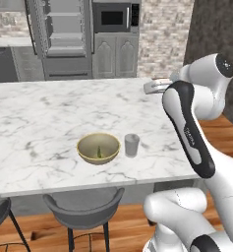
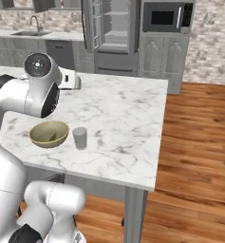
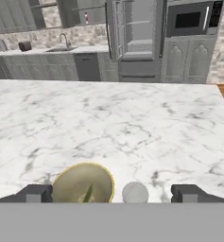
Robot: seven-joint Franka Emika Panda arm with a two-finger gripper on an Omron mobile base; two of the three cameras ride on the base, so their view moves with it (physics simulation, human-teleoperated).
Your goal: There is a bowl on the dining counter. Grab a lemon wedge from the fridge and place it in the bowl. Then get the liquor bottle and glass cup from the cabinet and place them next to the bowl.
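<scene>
gripper (image 3: pixel 111 193): held wide apart, empty | bowl (image 3: pixel 83 183) with lemon wedge (image 3: pixel 88 193): seen between its fingertips | glass cup (image 3: pixel 134 193): just beside bowl, on surface (image 3: pixel 123 123)

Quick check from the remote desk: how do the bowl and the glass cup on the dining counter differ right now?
The bowl is wide, low and olive-tan with a greenish-yellow inside; the glass cup is a narrow, upright, translucent grey cylinder. The bowl holds the lemon wedge; nothing shows in the glass cup. The bowl sits to the left of the glass cup in both base views. Both stand upright, side by side with a small gap, near the front edge of the dining counter.
</scene>
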